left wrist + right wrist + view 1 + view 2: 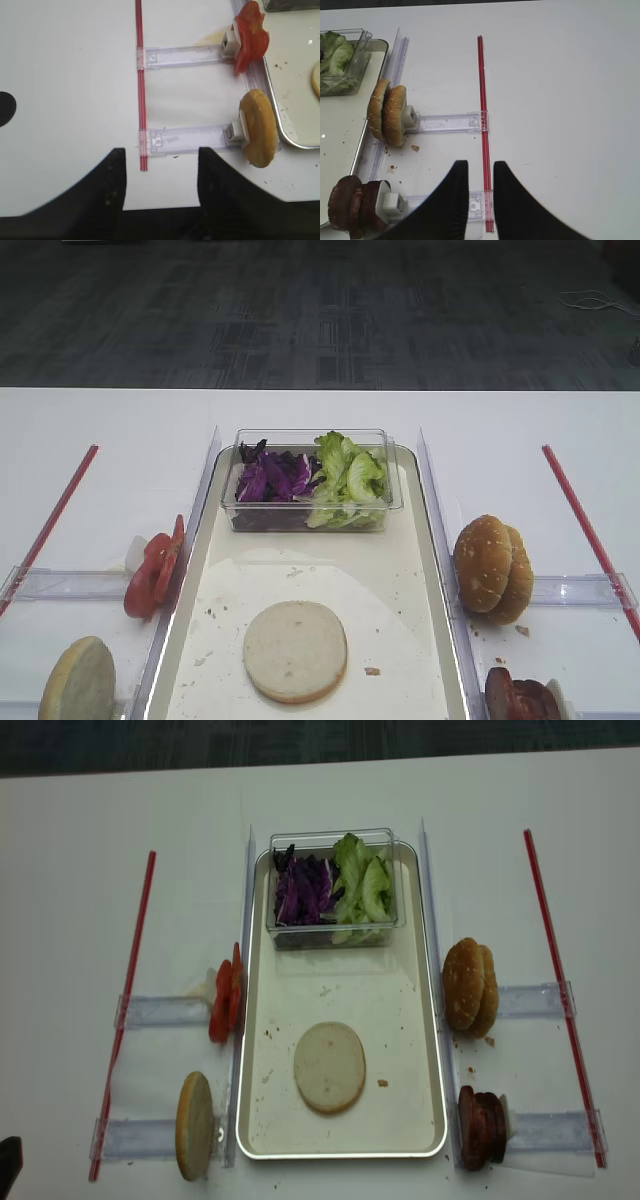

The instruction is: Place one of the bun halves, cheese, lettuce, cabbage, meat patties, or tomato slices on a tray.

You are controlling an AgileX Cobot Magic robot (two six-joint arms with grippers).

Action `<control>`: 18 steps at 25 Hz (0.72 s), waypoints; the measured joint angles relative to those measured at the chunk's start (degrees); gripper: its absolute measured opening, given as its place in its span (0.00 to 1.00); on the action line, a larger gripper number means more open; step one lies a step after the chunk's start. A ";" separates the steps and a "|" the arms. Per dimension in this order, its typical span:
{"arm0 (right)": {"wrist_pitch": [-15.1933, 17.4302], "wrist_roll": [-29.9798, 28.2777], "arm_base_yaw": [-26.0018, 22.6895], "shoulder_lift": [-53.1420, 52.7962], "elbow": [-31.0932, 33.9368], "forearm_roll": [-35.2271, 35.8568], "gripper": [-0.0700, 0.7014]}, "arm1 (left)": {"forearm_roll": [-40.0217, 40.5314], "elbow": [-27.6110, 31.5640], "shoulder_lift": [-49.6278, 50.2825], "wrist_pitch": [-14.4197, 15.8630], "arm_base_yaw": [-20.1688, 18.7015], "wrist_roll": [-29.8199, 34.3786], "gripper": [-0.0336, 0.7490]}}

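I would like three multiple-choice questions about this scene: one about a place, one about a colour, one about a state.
1. Where does the flat bun half lie?
A. on the tray
B. in the clear box
C. on a holder

2. What colour is the cabbage?
A. orange
B. purple
C. white

3. How does the left gripper stand?
A. shut on a tomato slice
B. shut on nothing
C. open and empty

Answers:
1 A: the bun half lies cut face up on the tray's bare floor.
2 B: dark purple shreds sit beside the green lettuce in the box.
3 C: its fingers stand apart over the table, nothing between them.
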 joint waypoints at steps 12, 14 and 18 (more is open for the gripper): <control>0.10 0.11 0.00 0.00 0.00 0.00 0.29 | 0.66 0.23 -13.71 0.81 0.00 3.31 0.48; 0.10 0.11 0.00 0.00 0.00 0.00 0.29 | 0.77 0.23 -14.11 0.81 0.00 3.54 0.48; 0.10 0.11 0.00 0.00 0.00 0.00 0.29 | 0.85 0.40 -14.24 0.96 0.00 3.53 0.48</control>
